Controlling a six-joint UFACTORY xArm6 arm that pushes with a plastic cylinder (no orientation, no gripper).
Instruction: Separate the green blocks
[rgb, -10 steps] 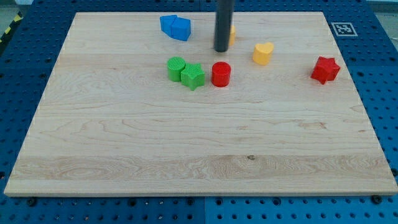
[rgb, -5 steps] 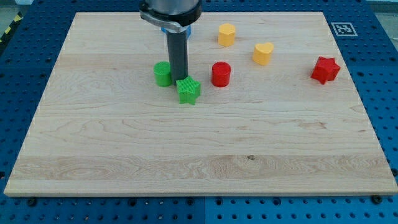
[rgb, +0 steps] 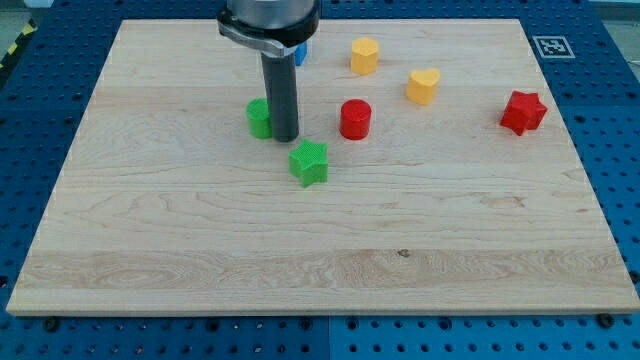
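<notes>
My tip (rgb: 286, 136) stands on the wooden board between the two green blocks. The green round block (rgb: 259, 118) is just to the tip's left, touching or nearly touching the rod, which hides its right side. The green star block (rgb: 309, 162) lies below and to the right of the tip, a small gap away. The two green blocks are apart.
A red cylinder (rgb: 355, 119) sits right of the rod. A yellow block (rgb: 365, 55) and a yellow heart (rgb: 423, 86) lie at upper right. A red star (rgb: 524, 111) is far right. A blue block (rgb: 299, 53) is mostly hidden behind the arm.
The tip moved level from the far side between the green blocks. The star slid down and right; the round block shifted left. The gap between them has grown.
</notes>
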